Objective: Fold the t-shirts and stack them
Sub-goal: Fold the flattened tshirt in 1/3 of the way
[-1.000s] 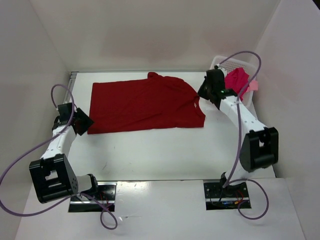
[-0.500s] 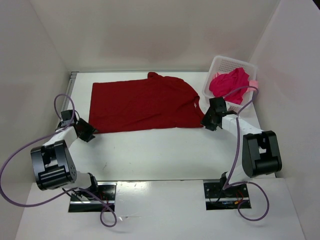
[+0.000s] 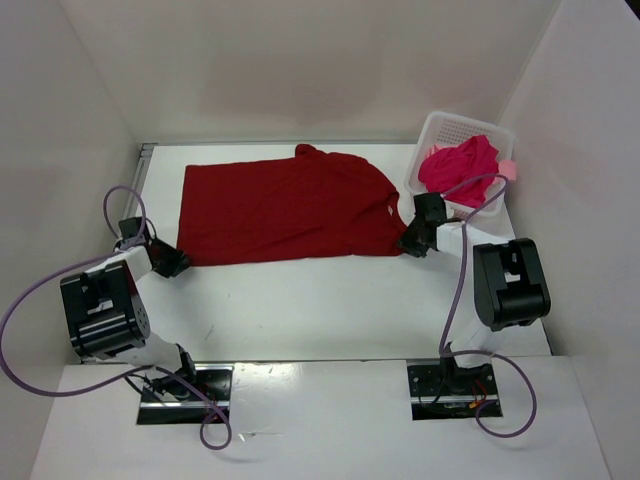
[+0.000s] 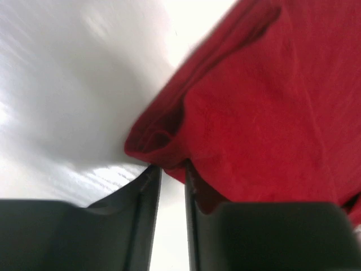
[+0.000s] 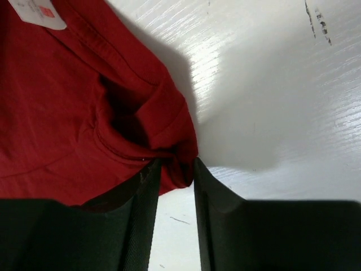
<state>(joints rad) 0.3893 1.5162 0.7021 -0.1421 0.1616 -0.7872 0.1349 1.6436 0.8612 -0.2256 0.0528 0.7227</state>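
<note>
A dark red t-shirt (image 3: 290, 210) lies spread flat across the table. My left gripper (image 3: 172, 262) is down at its near left corner. In the left wrist view the folded corner (image 4: 163, 152) sits between the tips of the narrowed fingers (image 4: 148, 192). My right gripper (image 3: 410, 243) is at the near right corner. There the bunched hem (image 5: 177, 164) fills the gap between its fingers (image 5: 148, 186), touching both. A crimson-pink t-shirt (image 3: 460, 165) is heaped in the basket, with a bit of light salmon cloth (image 3: 509, 170) beside it.
The white perforated basket (image 3: 450, 128) stands at the back right corner, close behind my right arm. White walls close in the table on the left, back and right. A white label (image 5: 36, 11) shows on the shirt near the right corner.
Both arms have dropped to the shirt's near corners. The right gripper came forward from beside the basket, opened and took in the right corner. The left jaws have narrowed on the left corner.
</note>
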